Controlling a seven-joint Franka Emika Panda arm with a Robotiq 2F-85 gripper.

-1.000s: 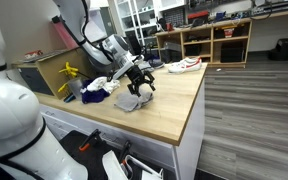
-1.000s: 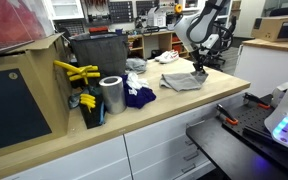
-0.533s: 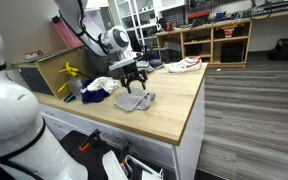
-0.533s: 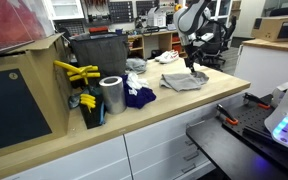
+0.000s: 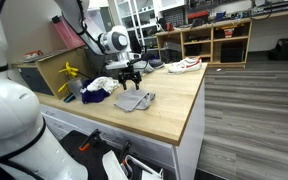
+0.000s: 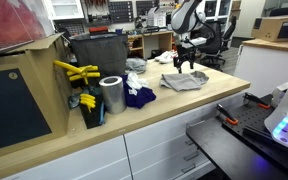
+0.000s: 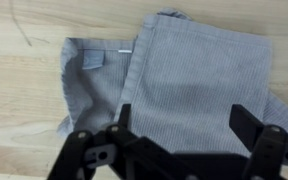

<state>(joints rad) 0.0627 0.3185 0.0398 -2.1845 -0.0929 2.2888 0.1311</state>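
A grey folded cloth lies flat on the wooden tabletop; it also shows in an exterior view and fills the wrist view, with a small tag near one corner. My gripper hangs a little above the cloth, open and empty, also seen in an exterior view. In the wrist view its two black fingers stand wide apart over the cloth with nothing between them.
A dark blue cloth and a white cloth lie beside the grey one. A metal can, yellow tools and a dark bin stand near the cardboard box. Shoes sit at the far table edge.
My gripper stayed open and kept its height above the grey cloth, which lies flat, moving towards the back of the table.
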